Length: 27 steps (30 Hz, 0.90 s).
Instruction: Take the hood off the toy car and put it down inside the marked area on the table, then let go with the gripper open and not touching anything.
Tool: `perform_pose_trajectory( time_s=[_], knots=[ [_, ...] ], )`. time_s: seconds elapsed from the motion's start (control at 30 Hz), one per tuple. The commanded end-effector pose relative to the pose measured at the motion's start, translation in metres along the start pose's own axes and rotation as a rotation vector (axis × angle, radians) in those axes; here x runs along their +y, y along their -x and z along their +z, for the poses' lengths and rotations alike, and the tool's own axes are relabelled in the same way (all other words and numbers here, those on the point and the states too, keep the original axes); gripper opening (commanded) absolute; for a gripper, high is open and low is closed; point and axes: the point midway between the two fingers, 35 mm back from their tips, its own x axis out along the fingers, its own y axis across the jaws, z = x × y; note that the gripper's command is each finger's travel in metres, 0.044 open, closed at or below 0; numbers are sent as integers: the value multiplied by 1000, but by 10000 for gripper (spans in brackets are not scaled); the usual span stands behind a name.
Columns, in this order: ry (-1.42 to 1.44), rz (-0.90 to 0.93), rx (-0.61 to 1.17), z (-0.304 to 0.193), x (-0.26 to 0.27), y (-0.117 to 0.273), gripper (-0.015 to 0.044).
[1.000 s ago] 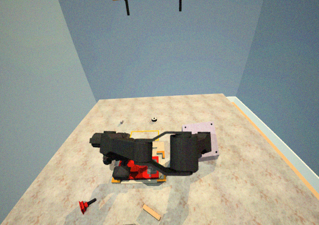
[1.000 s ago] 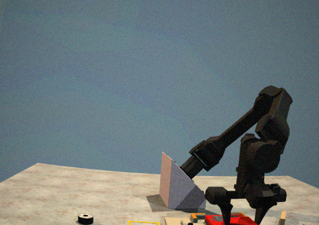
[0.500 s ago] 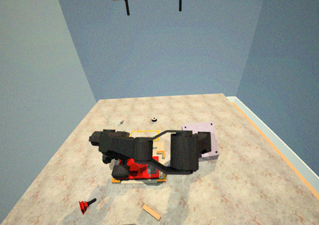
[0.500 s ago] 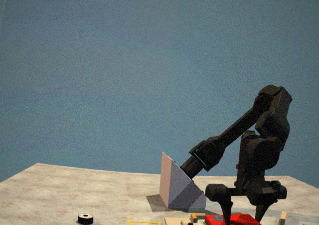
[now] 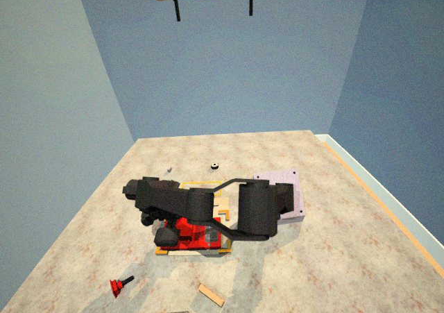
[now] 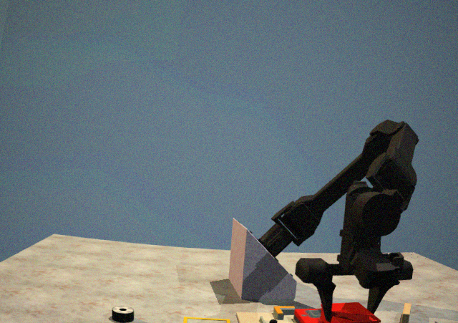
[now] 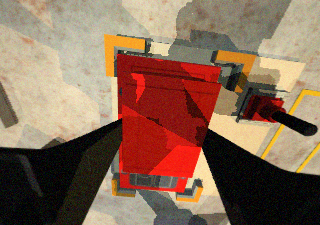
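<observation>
The toy car (image 7: 150, 180) (image 5: 213, 233) lies between orange corner brackets on a cream board. The hood (image 7: 165, 100) (image 6: 351, 307) is a wide red panel covering most of the car; its grey window part shows beyond the hood's edge. My gripper (image 7: 163, 126) (image 6: 350, 315) points down over the car and is shut on the hood, one fingertip at each long side. No gap between hood and car can be made out. The marked area, a yellow outline (image 5: 201, 182) (image 6: 207, 319) (image 7: 270, 145), lies beside the board, partly hidden by the arm in the top view.
A red piece with a black stem (image 7: 262, 107) stands on the board next to the car, on the marked area's side. Another such piece (image 5: 115, 288), a wooden stick (image 5: 210, 295), a black-and-white wheel (image 5: 214, 166) (image 6: 122, 314) and a lilac sloped block (image 5: 300, 209) (image 6: 236, 263) are around.
</observation>
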Motion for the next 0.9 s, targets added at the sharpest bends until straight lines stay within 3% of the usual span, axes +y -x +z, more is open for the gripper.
perform_pose_trajectory(
  time_s=[0.0, 0.37, 0.77, 0.87],
  knots=[
    [4, -5, 1, 0, 0, 3, 0],
    [3, -5, 1, 0, 0, 11, 0],
    [3, -6, 1, 0, -1, 53, 0],
    [-1, -3, -4, 1, -2, 49, 0]
  ],
)
